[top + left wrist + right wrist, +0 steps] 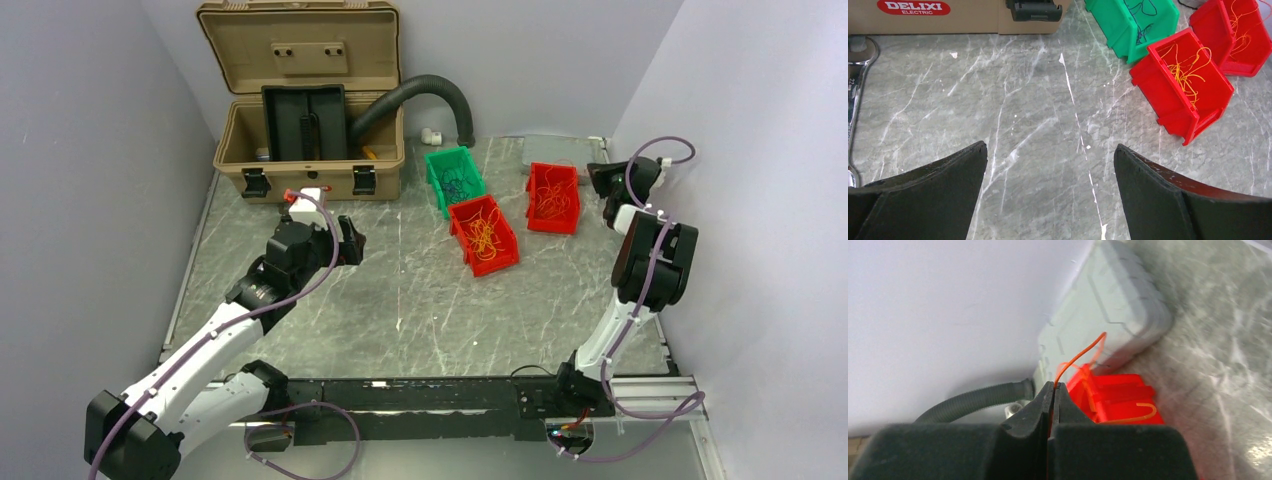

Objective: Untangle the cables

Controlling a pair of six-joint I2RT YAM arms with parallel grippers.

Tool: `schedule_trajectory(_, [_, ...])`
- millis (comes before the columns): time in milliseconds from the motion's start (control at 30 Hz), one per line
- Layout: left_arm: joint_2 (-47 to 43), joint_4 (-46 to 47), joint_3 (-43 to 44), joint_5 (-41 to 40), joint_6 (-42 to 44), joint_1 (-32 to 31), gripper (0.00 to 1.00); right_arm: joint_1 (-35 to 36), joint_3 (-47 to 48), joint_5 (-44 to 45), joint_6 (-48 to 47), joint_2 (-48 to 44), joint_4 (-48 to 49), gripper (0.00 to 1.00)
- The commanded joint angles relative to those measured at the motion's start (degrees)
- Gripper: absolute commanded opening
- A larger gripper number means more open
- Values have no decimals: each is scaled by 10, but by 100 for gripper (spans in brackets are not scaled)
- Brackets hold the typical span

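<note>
The right tool (1053, 386), by the right wall, is clenching an orange cable (1075, 359); the left tool (1050, 147) is hanging released over the surface (1038, 100).

"What stands at the back left of the table (420, 310)?"

"A tan toolbox (310, 168), its lid open and leaning toward the back wall; a black tray (305, 122) stands upright inside; a red label (913, 7) on its front reads DELIXI ELECTRIC; a steel wrench (853, 110) lies flat on the table in front of it."

"And the hose?"

"A black corrugated hose (420, 90) arches from the toolbox's right side down toward the back wall; a small white fitting (432, 134) sits near its far end."

"Any bins?"

"A green bin (434, 178); a red bin (495, 264) just beside its near corner; a second red bin (553, 226) apart to the right; a grey case (560, 148) just behind that one."
</note>
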Motion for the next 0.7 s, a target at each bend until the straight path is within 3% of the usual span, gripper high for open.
schedule_trajectory(0, [-3,10,-3,5,-5,3,99,18,-5,26,-67,-75,-5,0])
schedule_trajectory(200, [6,14,3,11,-5,3,99,60,-7,30,-121,-100,-57,0])
schedule_trajectory(467, [10,18,1,18,-7,3,99,112,-31,9,-105,-64,-56,0])
schedule_trajectory(667, [7,9,-1,12,-5,3,99,108,-62,15,-69,-21,-21,0])
